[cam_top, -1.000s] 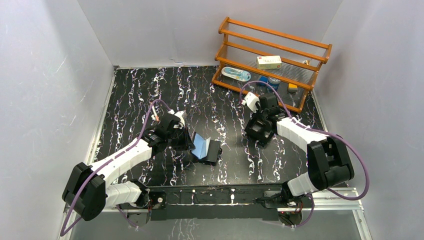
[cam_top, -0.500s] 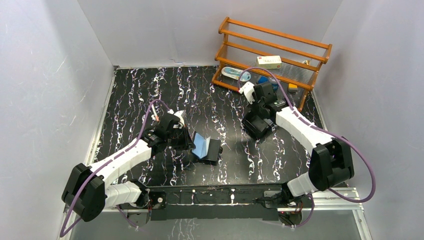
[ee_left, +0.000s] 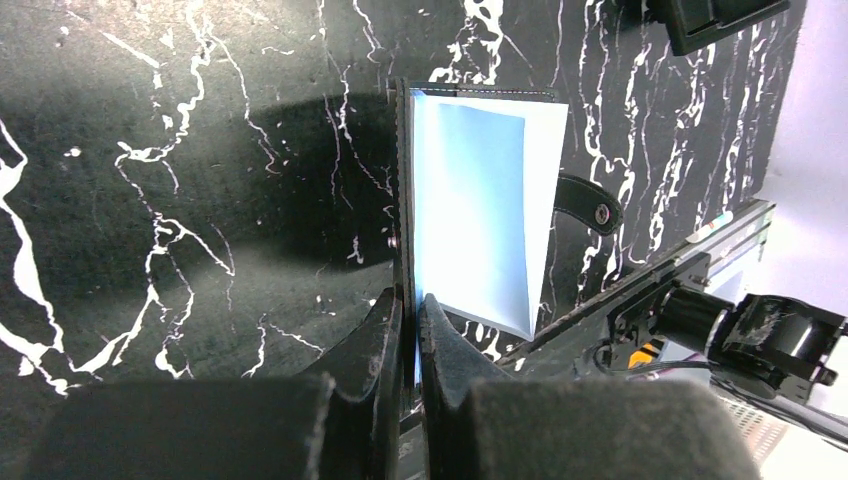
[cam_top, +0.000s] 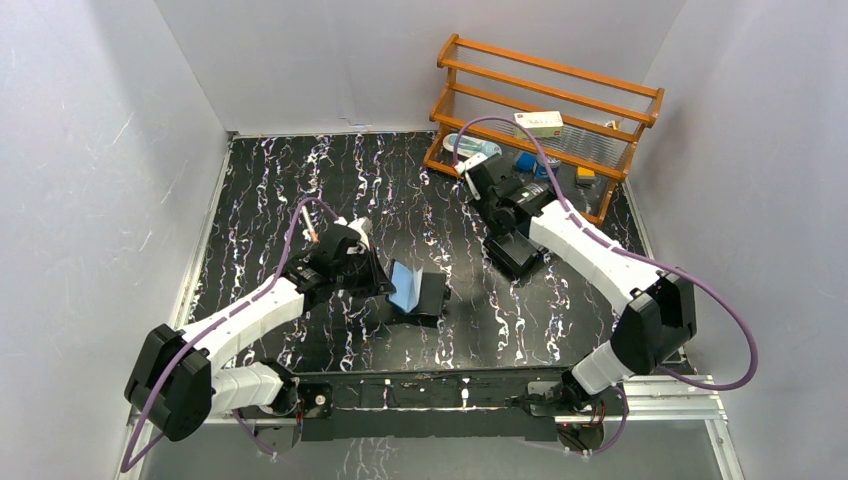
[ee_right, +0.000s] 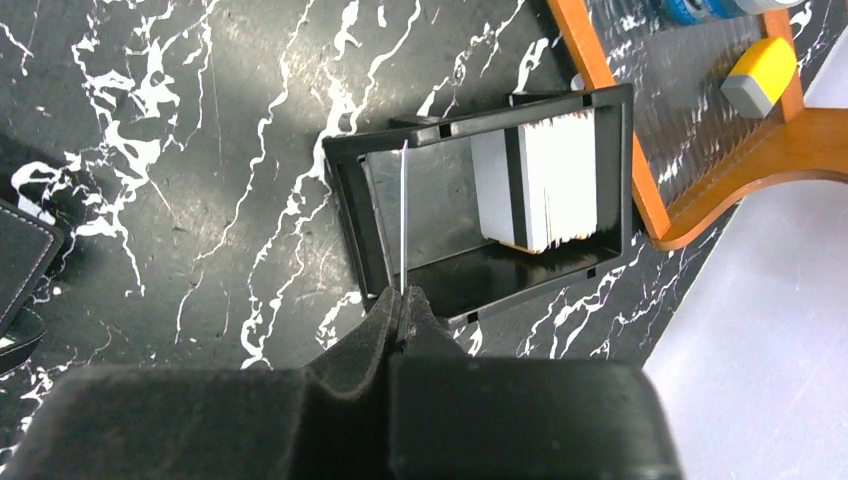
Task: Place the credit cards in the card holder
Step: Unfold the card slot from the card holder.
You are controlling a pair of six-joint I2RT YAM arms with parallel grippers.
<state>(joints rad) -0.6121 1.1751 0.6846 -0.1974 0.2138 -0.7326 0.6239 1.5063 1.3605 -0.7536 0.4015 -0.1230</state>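
The card holder (cam_top: 418, 293), a black wallet, stands open on the table with its silvery-blue inner pocket (ee_left: 480, 190) showing. Its snap tab (ee_left: 588, 206) hangs to the right. My left gripper (ee_left: 410, 300) is shut on the wallet's left flap and holds it upright. My right gripper (ee_right: 402, 296) is shut on one thin pale credit card (ee_right: 403, 215), seen edge-on, held above the black open-topped box (ee_right: 345, 195). A stack of more credit cards (ee_right: 548, 180) stands at the right end of that box. In the top view the right gripper (cam_top: 503, 220) hovers just behind the box (cam_top: 520, 258).
A wooden rack (cam_top: 545, 110) at the back right holds a white carton, a blue item and small objects. Its orange base (ee_right: 700, 170) lies close beside the box. White walls enclose the table on three sides.
My right arm has lifted up and back-left from the box, carrying the card with it. The left gripper keeps its hold on the wallet, which stands slightly more upright.
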